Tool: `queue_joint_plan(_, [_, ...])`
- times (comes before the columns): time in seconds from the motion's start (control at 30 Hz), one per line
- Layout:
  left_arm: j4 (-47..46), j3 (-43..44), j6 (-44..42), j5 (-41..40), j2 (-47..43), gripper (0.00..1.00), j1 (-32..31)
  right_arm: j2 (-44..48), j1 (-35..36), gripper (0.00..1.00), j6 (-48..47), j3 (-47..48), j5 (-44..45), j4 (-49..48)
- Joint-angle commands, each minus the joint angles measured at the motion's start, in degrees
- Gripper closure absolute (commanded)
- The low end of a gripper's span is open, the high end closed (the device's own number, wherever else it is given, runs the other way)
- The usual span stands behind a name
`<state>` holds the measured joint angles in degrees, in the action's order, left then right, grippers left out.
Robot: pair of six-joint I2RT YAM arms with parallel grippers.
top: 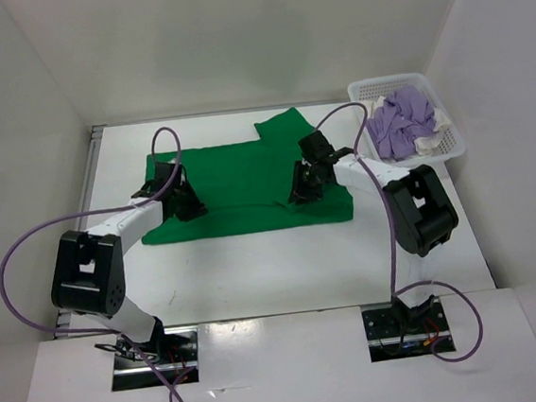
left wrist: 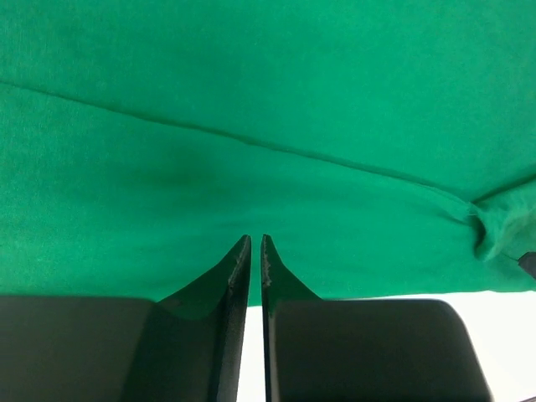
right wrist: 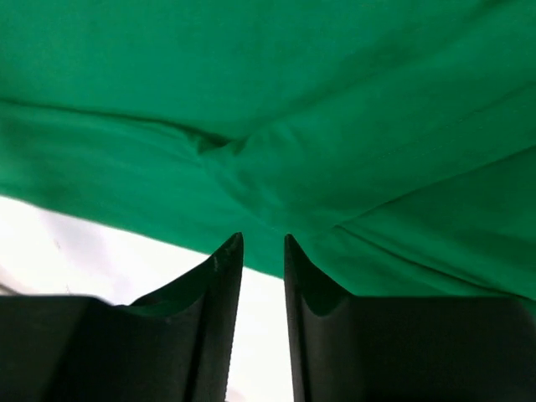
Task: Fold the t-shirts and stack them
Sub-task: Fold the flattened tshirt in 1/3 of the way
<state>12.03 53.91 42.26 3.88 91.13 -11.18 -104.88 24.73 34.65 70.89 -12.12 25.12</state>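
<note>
The green t-shirt (top: 238, 180) lies spread flat in the middle of the table, one sleeve pointing to the back. My left gripper (top: 189, 205) is down on its left part. In the left wrist view its jaws stand almost together at the shirt's near hem (left wrist: 251, 126), with nothing between the left gripper's tips (left wrist: 256, 239). My right gripper (top: 303, 190) rests on the right part. Its jaws stand apart over the hem (right wrist: 293, 100), and nothing sits between the right gripper's tips (right wrist: 263, 237). The purple t-shirt (top: 403, 121) and the white t-shirt (top: 431, 140) lie crumpled in the basket.
The white mesh basket (top: 371, 85) stands at the back right corner against the wall. White walls close the table in on three sides. Bare white table (top: 274, 267) runs between the shirt and the arm bases.
</note>
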Motion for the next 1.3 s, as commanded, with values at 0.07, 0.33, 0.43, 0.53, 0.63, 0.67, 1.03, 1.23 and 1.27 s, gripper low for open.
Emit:
queue_joint_plan(0.07, [-3.1,-2.1,-1.0,-1.2,0.2,0.82,0.6,-0.9,0.4,0.66,0.4,-1.5,2.5,-1.9])
queue_joint_plan(0.33, [-4.1,-5.4,-1.7,-1.2,0.2,0.79,1.2,-4.0,0.9,0.61,0.4,-0.8,2.5,-2.5])
queue_joint_plan(0.43, [-3.6,-4.9,-2.2,-2.4,0.2,0.79,1.2,-5.8,0.9,0.61,0.4,0.8,1.9,-2.0])
queue_joint_plan(0.53, [-3.6,-5.5,-2.2,-2.4,0.2,0.79,1.2,-5.9,0.9,0.65,0.4,1.4,2.4,-2.5])
queue_joint_plan(0.63, [-3.6,-6.2,-2.2,-2.4,0.2,0.79,1.2,-6.6,0.9,0.75,0.4,4.1,2.5,-2.0])
queue_joint_plan(0.67, [-3.6,-6.2,-2.2,-2.4,-0.3,0.79,1.2,-6.6,0.9,0.75,0.4,4.6,3.0,-2.0])
queue_joint_plan(1.03, [-2.5,-7.9,-2.2,-2.9,-2.9,0.78,1.7,-15.1,0.9,0.82,-2.7,20.0,4.3,2.3])
queue_joint_plan(1.23, [-0.9,-7.9,-1.7,-2.9,-5.2,0.78,1.7,-22.0,0.9,0.79,-3.3,32.6,4.3,4.9])
queue_joint_plan(1.27, [-0.2,-7.3,-1.7,-3.4,-5.8,0.78,2.2,-22.6,0.9,0.73,-3.3,34.2,3.7,5.7])
